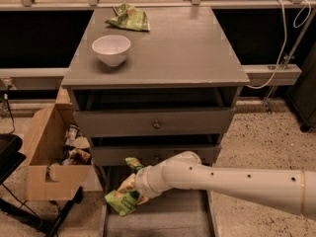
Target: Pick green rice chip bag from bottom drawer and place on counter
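The green rice chip bag [121,201] hangs crumpled in my gripper [131,185], which is shut on it, just above the front left of the open bottom drawer [163,220]. My white arm [227,180] reaches in from the right, in front of the drawer cabinet. A strip of the bag sticks up above the gripper, near the middle drawer's front. The counter [177,48] is the grey cabinet top, well above the gripper.
A white bowl [111,49] stands on the counter's left side. A paler green bag [127,18] lies at its back edge. Two shallower drawers with round knobs [156,125] stand ajar. An open cardboard box [45,158] of snacks sits left of the cabinet.
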You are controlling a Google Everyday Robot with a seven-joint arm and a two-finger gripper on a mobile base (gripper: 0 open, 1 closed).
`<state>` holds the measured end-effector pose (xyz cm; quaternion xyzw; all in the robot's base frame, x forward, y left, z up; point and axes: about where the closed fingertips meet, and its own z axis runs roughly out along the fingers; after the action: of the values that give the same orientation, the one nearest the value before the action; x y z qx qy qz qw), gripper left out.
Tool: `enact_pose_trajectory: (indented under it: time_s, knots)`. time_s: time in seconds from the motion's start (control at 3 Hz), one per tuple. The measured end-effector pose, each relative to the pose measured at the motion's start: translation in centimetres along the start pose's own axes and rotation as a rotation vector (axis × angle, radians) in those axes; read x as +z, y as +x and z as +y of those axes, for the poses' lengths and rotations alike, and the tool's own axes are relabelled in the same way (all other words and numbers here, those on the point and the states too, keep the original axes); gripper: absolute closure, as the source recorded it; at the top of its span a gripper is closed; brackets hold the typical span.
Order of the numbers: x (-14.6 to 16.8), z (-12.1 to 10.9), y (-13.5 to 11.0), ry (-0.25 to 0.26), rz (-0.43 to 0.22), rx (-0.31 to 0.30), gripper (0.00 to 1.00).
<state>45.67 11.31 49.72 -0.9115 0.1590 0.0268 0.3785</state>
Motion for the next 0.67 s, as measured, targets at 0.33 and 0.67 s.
enact_pose_trajectory:
  time_s: [0.33,0.67]
  knots:
    - [-3.97,-1.82,0.77,0.072,0.036,0.013,1.0]
    - [-4.4,-1.96,0.8,0.079,0.039,0.018,1.0]
